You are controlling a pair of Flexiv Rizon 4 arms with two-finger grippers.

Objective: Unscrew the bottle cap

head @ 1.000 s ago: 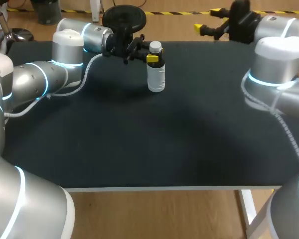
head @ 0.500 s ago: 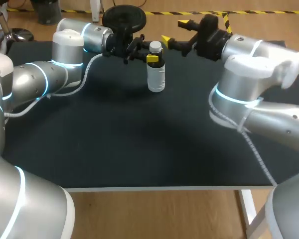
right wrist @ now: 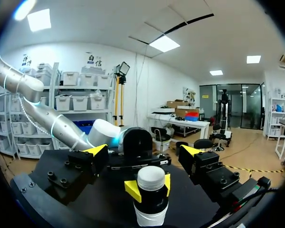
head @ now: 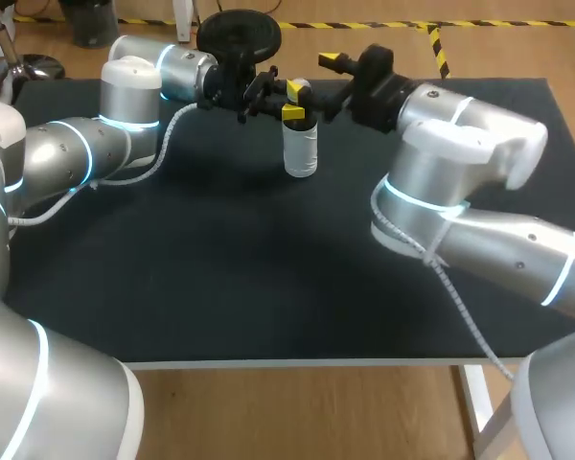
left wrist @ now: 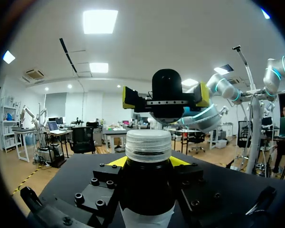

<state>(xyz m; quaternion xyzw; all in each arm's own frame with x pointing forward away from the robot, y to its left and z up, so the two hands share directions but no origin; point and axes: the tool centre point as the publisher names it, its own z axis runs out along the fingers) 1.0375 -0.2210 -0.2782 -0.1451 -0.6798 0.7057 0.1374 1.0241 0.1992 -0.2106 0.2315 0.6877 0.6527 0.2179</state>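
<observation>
Right gripper point(head: 311, 75) has swung from the tabletop's far right corner to the cap point(right wrist: 151, 178): fingers apart, apparently not touching. Left gripper point(head: 295, 113) clamps the bottle point(head: 300, 151) near the far edge. Cap grasp pending.

There is one bottle point(head: 300, 149) with one white cap point(left wrist: 148, 145), on one table point(head: 220, 268). Two arms work at the far side: one left arm point(head: 77, 153), one right arm point(head: 460, 153). Each carries one gripper, the left gripper point(left wrist: 148, 164) and the right gripper point(right wrist: 143, 152) — two grippers, four yellow fingertips point(right wrist: 96, 150) altogether.
</observation>
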